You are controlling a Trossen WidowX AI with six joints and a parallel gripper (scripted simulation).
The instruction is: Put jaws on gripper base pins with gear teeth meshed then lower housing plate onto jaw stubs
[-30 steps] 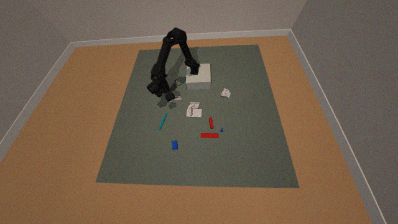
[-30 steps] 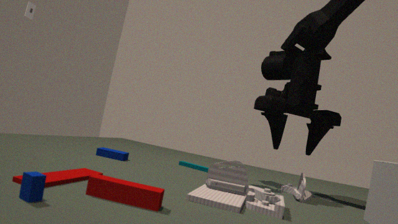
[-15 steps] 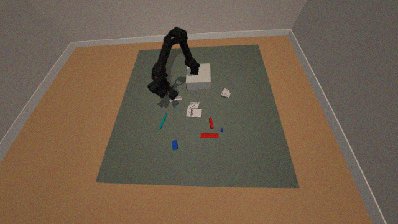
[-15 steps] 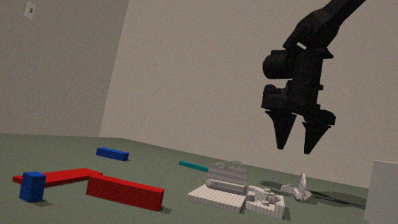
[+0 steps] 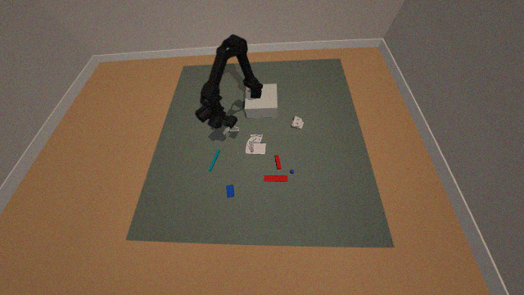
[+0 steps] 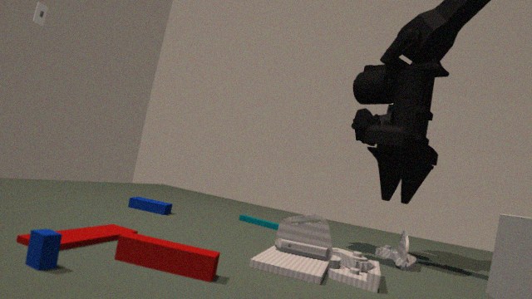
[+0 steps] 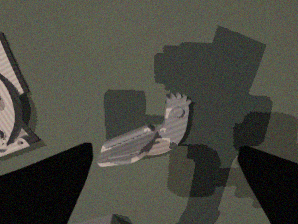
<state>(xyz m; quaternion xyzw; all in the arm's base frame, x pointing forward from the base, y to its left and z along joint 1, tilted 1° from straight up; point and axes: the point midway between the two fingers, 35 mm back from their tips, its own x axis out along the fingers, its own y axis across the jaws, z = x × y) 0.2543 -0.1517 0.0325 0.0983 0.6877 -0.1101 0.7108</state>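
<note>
A loose jaw [image 5: 232,130] [image 6: 404,251] [image 7: 175,122] lies on the mat, its toothed end and round hub visible in the wrist view. My gripper [image 5: 223,123] [image 6: 396,201] is open and empty, high above this jaw; in the wrist view the jaw shows between the fingers. The gripper base [image 5: 259,149] [image 6: 288,263] lies in the middle, partly seen in the wrist view at the left edge. The other jaw [image 5: 251,146] [image 6: 304,237] is on the base; its seating on a pin is too small to tell. A pale flat part [image 5: 297,122], apparently the housing plate, lies apart to the right.
A white box [image 5: 262,100] [image 6: 511,257] stands behind the parts. A teal bar [image 5: 214,160] [image 6: 258,222] lies left of the base. Two red blocks [image 5: 276,179] [image 5: 278,162], a small blue block [image 5: 291,171] [image 6: 43,249] and a larger blue block [image 5: 230,191] [image 6: 150,205] lie in front.
</note>
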